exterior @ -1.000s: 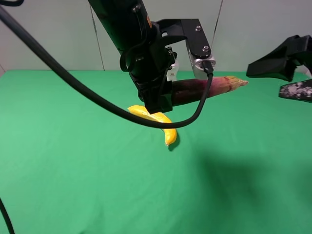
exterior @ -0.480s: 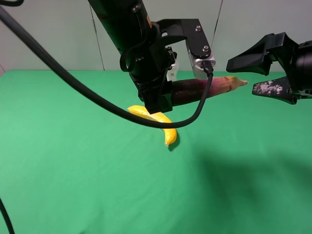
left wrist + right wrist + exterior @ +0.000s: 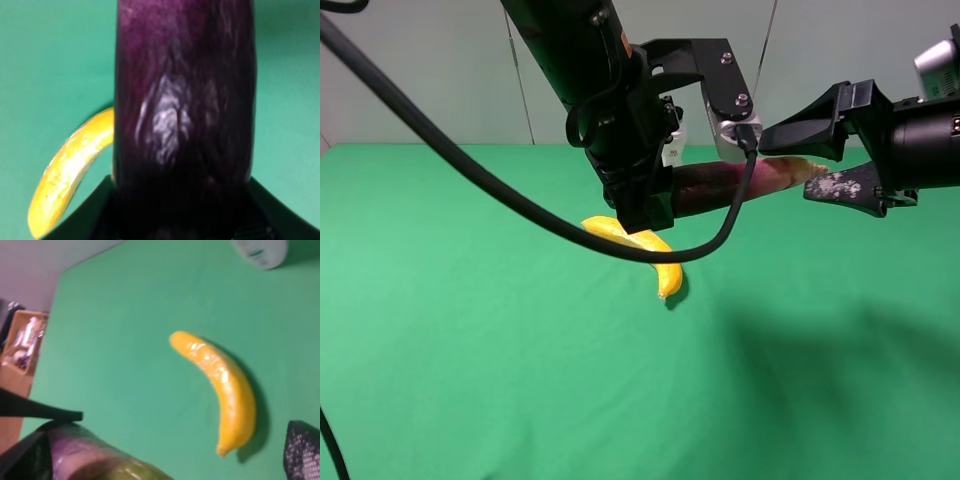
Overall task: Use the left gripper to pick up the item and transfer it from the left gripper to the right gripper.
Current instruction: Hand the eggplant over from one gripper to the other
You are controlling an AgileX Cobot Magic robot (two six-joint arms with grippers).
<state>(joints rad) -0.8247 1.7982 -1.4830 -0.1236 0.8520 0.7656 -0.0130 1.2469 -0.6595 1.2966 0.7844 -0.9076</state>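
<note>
My left gripper point(image 3: 655, 195) is shut on the dark purple eggplant point(image 3: 705, 188) and holds it level above the green cloth, its pinkish-tan stem end point(image 3: 798, 170) pointing right. In the left wrist view the eggplant point(image 3: 182, 110) fills the frame between the black jaws. My right gripper point(image 3: 785, 165) is open, with one finger above and the speckled finger point(image 3: 840, 186) below the stem end, not closed on it. In the right wrist view the stem end point(image 3: 95, 457) lies between the fingers point(image 3: 302, 452).
A yellow banana point(image 3: 645, 250) lies on the green cloth point(image 3: 470, 350) below the held eggplant; it also shows in the left wrist view point(image 3: 70, 170) and the right wrist view point(image 3: 220, 385). A white bottle point(image 3: 260, 251) lies farther back. Thick black cables point(image 3: 470, 170) hang from the left arm.
My right gripper has moved left, still open, until its fingers straddle the eggplant's stem end. The left gripper and the eggplant have not moved.
</note>
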